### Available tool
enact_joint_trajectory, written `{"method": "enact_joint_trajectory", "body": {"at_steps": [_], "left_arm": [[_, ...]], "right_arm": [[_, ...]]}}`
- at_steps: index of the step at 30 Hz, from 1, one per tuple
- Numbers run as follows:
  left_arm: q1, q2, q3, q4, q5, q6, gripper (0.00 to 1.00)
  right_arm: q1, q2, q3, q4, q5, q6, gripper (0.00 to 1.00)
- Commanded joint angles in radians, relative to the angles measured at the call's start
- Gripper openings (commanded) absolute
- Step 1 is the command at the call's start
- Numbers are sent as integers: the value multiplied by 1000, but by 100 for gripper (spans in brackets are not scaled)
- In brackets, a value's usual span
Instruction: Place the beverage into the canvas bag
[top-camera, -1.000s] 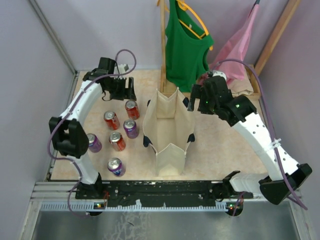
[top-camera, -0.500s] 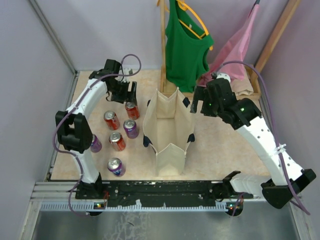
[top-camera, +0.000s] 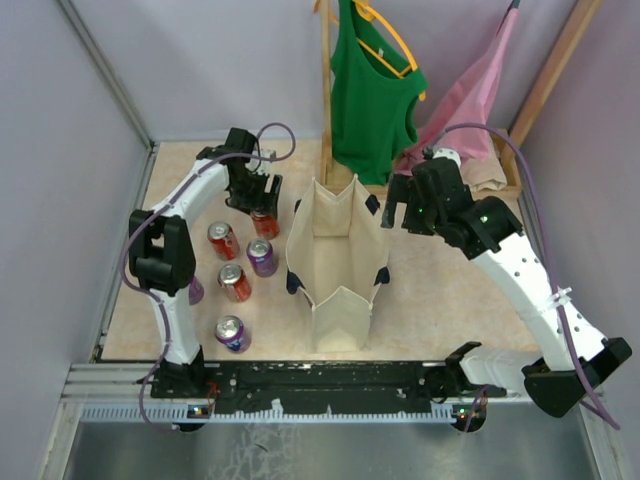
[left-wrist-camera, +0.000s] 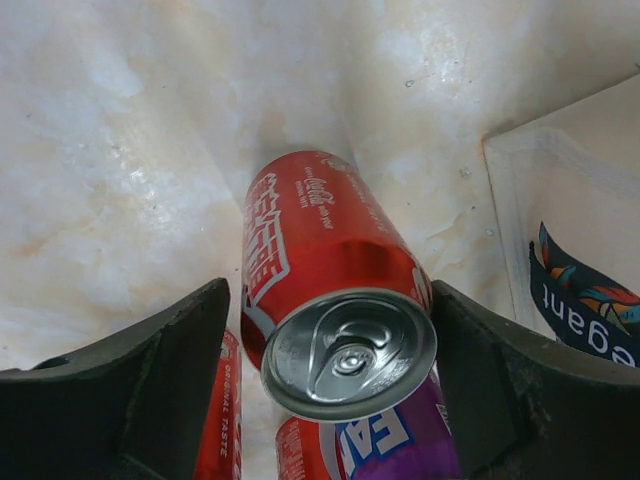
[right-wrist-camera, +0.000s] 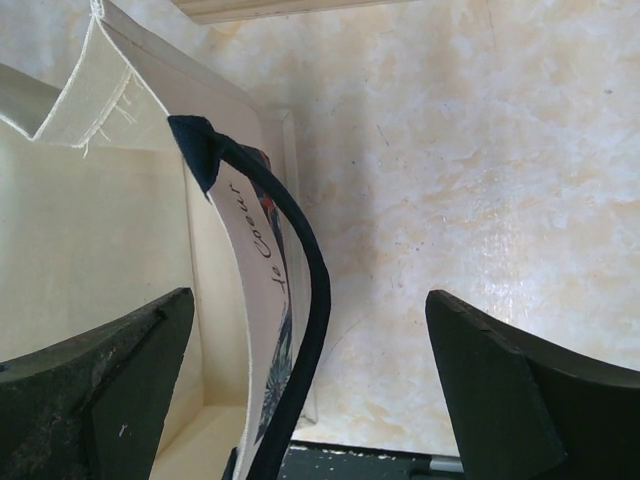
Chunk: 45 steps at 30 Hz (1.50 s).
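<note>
Your left fingers (left-wrist-camera: 150, 390) straddle the red aluminium cola can (left-wrist-camera: 320, 240), not yet gripped. Closing off-centre could tip it against the purple can (left-wrist-camera: 400, 440).

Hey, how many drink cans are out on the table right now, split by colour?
Red cans: 3
Purple cans: 3, one mostly hidden behind the left arm
Total: 6 cans
</note>
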Motion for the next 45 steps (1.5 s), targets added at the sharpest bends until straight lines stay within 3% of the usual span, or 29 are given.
{"method": "enact_joint_trajectory", "body": {"at_steps": [1,3,6,9,23,26,33,37,41,45], "left_arm": [[-11,20,-2,5,-22,26,80],[-14,24,-1,8,-12,30,68],[-19,24,1,10,-3,34,43],[-19,17,10,4,3,36,2],[-18,-152,418,-42,127,108,0],[-19,-198,497,-28,244,117,0],[-47,-335,493,41,500,35,0],[-156,-391,492,1,520,74,0],[-352,-397,467,-86,450,138,0],[-452,-404,367,-76,374,181,0]], "right_arm": [[6,-31,-1,7,30,7,99],[5,-33,-3,6,30,9,99],[6,-34,-8,7,31,8,99],[6,-34,-12,8,31,9,99],[4,-29,-42,39,22,8,99],[5,-28,-51,51,19,6,99],[5,-13,-65,71,-1,6,99],[4,-10,-70,80,-10,5,99],[4,-10,-77,89,-14,5,99],[4,-15,-72,81,-4,5,99]]}}
